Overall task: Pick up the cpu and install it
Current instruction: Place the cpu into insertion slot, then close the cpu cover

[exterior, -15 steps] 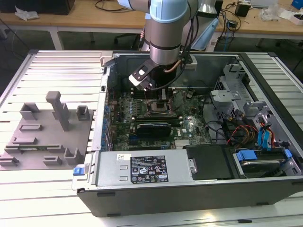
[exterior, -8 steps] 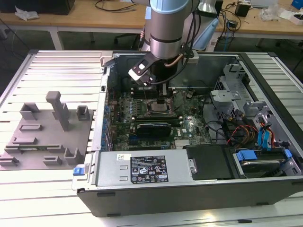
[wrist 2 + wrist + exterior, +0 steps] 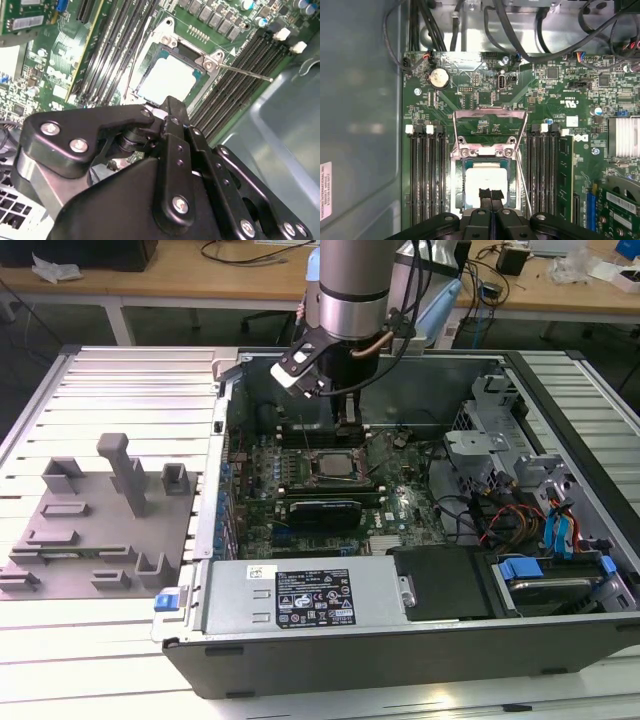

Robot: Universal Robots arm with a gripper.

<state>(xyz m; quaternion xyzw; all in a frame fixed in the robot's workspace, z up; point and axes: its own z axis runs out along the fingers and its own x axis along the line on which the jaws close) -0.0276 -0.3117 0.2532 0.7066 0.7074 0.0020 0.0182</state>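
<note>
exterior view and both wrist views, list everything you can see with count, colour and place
chip: one, silver-white, lying in the socket mid-board
socket bracket: one, metal, swung open beside the chip
board: one, green, inside the case
memory slots: two banks, black, either side of the socket
coin battery: one, silver, on the board
case: one, dark grey, open, on the table
table: one, pale ribbed metal
fixture: one, grey, on the table at the exterior view's left of the case
arm: one, silver, above the case
hand: one, black, fingers together at the chip
</note>
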